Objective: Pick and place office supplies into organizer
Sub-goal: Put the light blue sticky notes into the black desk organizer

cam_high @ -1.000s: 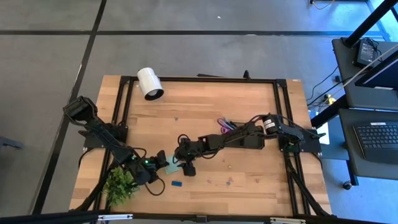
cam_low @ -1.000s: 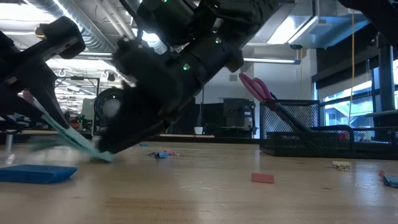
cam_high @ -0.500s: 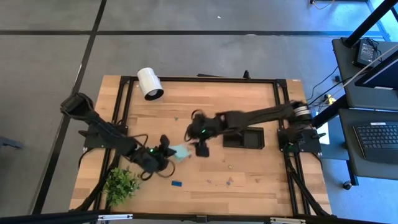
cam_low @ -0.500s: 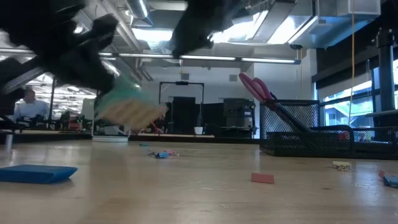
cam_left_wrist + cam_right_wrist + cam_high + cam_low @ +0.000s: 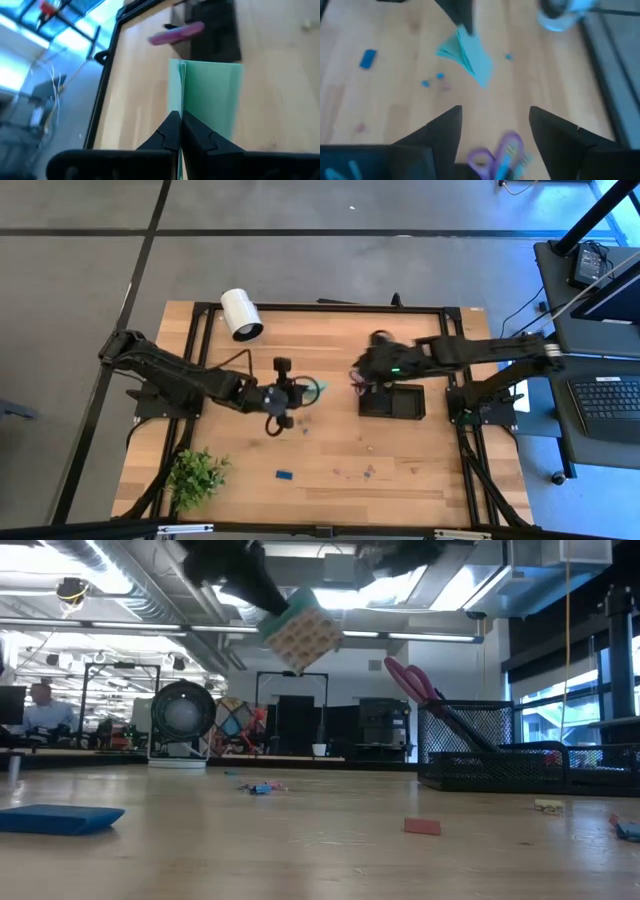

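My left gripper is shut on the light green notepad, high above the middle of the table. In the low view the notepad hangs tilted in the air. The black mesh organizer stands to the right, with the purple-handled scissors sticking up out of it. My right gripper is open and holds nothing, above the organizer's far left corner. A tiny blue block and small clips lie near the front edge. My left gripper pinches the notepad by its near edge between its two shut fingers. The fingers come slanting down from the table's left. How many sheets they have I cannot tell. The pad is lifted clear of the table and hangs tilted beyond the fingertips.
A white cylinder lies at the far left of the table. A small green plant stands at the near left corner. In the low view a blue block and a pink piece lie on the wood.
My left gripper has risen and swung toward the table's right and far side, rolling as it went. It has carried the notepad off the table, clear and high. My right gripper has stayed open, lifting and drawing back to the right, to above the organizer.
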Robot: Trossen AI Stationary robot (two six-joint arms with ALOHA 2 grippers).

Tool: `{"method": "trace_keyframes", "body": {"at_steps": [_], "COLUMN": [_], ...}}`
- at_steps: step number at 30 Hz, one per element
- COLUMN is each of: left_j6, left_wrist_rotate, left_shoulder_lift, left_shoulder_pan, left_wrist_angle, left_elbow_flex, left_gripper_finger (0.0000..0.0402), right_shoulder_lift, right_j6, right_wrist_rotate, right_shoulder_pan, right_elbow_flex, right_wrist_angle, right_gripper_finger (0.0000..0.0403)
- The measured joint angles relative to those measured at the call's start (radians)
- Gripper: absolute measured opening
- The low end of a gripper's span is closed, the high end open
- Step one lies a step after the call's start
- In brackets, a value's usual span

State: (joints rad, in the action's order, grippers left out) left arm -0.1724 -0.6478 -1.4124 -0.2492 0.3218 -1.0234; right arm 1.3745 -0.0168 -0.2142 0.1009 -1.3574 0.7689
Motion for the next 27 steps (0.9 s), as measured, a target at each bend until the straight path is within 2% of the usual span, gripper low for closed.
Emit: {"method": "trace_keyframes", "body": {"at_steps": [4,7,10,13,20,27], "left_j6": [0.008,0.044,0.153,0.21,0.159,0.066], "left_wrist_rotate": [-0.011,0.027,0.099,0.175,0.284,0.301], "left_shoulder_lift": [0.002,0.0,-0.003,-0.012,-0.04,-0.097], "left_shoulder_pan": [0.047,0.076,0.123,0.158,0.182,0.178], "left_wrist_angle": [-0.004,-0.015,-0.017,-0.035,-0.072,-0.107], "left_elbow_flex": [-0.056,-0.088,-0.118,-0.143,-0.148,-0.148], "left_gripper_finger": [0.0002,0.0002,0.0002,0.0002,0.0002,0.0002], "right_shoulder_lift": [-0.172,-0.277,-0.335,-0.363,-0.35,-0.31], "right_j6": [-0.118,-0.193,-0.207,-0.135,0.046,0.143], "right_wrist_rotate": [-0.006,-0.006,-0.005,-0.005,-0.005,-0.005], "right_shoulder_pan": [0.0,0.0,0.0,0.0,0.0,0.0], "right_elbow_flex": [0.19,0.319,0.433,0.51,0.557,0.516], "right_wrist_angle": [-0.128,-0.264,-0.414,-0.534,-0.594,-0.596], "right_gripper_finger": [0.0234,0.0234,0.0234,0.0234,0.0234,0.0234]}}
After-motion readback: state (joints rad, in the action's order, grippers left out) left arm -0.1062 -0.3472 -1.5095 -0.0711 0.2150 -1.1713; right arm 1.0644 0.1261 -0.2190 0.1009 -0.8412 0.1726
